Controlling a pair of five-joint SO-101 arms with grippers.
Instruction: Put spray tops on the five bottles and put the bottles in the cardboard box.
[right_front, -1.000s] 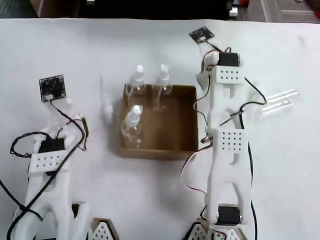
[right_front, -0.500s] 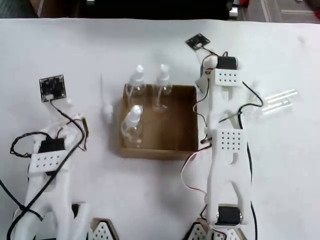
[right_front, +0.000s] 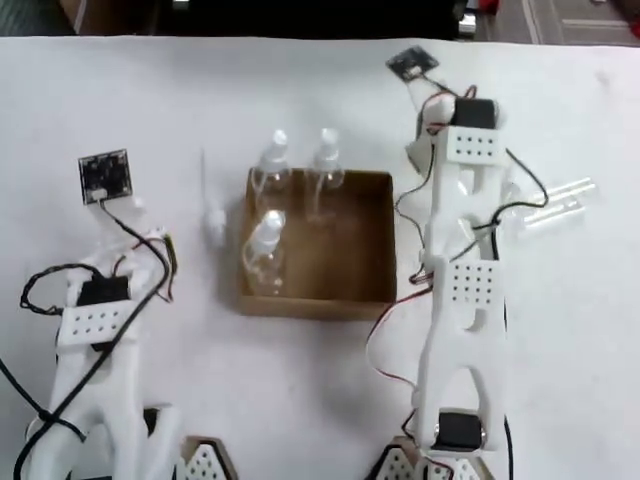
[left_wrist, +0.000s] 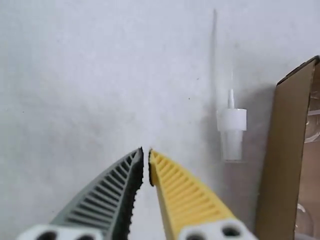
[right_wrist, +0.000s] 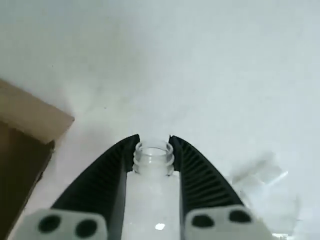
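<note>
Listing my present stock, item by item: right gripper (right_wrist: 154, 142), jaws closed on the neck of a bare bottle (right_wrist: 152, 182), mouth open, no spray top fitted. Over the last second my right arm has swung a little sideways in the high view. It has gone away from the cardboard box (right_front: 320, 303) and toward the second bare bottle (right_front: 556, 203), which lies on the table (right_front: 300, 90). Left gripper (left_wrist: 146, 152), fingers shut together on nothing, has not moved and points at the table near the loose spray top (left_wrist: 231, 131). That top lies on its side just beside the box's outer wall, thin dip tube stretched out beyond it. Three capped bottles (right_front: 272, 170) stand upright inside the box, unmoved. Reckoning: three of five finished, the held bottle the fourth, the lying one the fifth. The shift carries the held bottle farther from the one top I can see. I therefore judge the capping step not yet begun: bottle and top must be brought together, and my left gripper would have to open to lift that top.
</note>
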